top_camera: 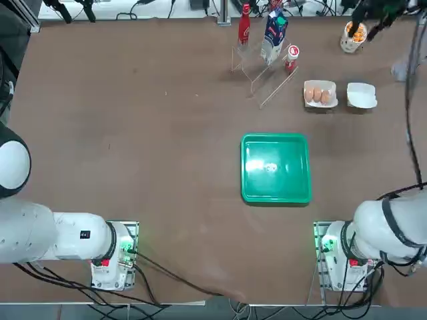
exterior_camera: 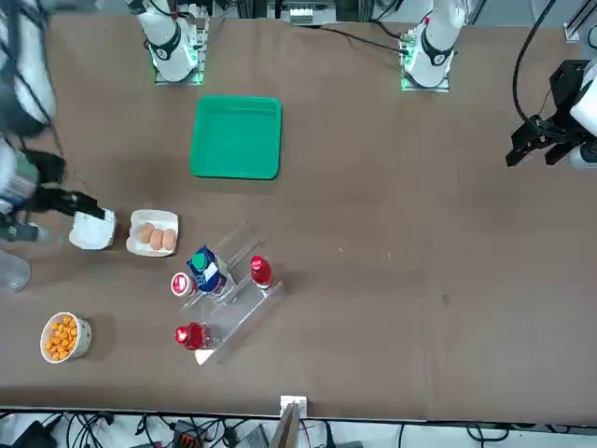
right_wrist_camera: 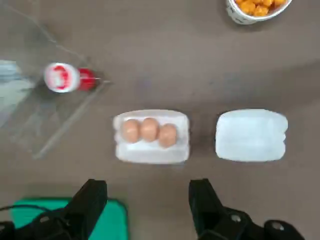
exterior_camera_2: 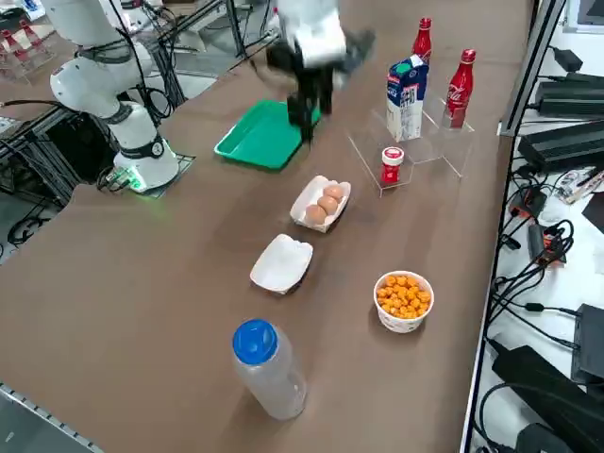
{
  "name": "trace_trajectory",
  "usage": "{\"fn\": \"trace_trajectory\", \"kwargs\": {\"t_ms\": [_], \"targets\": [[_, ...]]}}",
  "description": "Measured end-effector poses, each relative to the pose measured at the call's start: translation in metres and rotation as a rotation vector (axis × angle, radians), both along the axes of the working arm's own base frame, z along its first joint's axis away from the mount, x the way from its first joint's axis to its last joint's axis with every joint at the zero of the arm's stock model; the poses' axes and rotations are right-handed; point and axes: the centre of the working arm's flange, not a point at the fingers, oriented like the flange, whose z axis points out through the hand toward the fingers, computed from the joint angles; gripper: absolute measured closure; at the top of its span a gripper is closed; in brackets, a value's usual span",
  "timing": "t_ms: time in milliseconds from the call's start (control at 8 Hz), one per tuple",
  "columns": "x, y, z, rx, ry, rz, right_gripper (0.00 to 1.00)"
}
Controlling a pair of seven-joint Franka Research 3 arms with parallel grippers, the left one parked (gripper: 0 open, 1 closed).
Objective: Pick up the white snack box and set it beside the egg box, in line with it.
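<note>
From my console the right gripper (right_wrist_camera: 145,207) hangs in the air with its fingers spread and nothing between them, over the table between the green tray (top_camera: 276,167) and the egg box (right_wrist_camera: 151,136). The white snack box (right_wrist_camera: 251,135) sits on the table just to the right of the egg box, a narrow gap between them, the two roughly in a row.

My worry is the approach: as I read it, the claw is lined up nearer the egg box than the snack box, so a straight descent could clip the eggs or shove that tray out of line. The snack box looks light and shallow, so a finger landing on its rim may tip or skate it.

By my count: one snack box, one egg box holding three eggs, one green tray, one cup of orange snacks (exterior_camera_2: 403,299), one blue-capped bottle (exterior_camera_2: 267,367).
</note>
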Motion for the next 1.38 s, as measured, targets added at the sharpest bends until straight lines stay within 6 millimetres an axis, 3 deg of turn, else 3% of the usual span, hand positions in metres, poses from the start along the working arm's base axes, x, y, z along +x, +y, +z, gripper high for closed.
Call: {"fn": "trace_trajectory", "kwargs": {"t_ms": [125,250,375,625,875,1125,1375], "targets": [[-0.004,0.006,0.052,0.015,-0.019,0.019,0.0],[-0.011,0.016,0.083,0.017,-0.016,0.047,0.0],[-0.02,0.03,0.094,-0.017,0.035,0.085,0.0],[-0.039,0.069,0.1,-0.143,0.107,0.162,0.0],[-0.051,0.09,0.091,-0.184,0.0,0.186,0.0],[-0.072,0.082,0.078,-0.183,-0.079,0.175,0.0],[-0.083,0.073,0.079,-0.15,-0.079,0.151,0.0]]}}
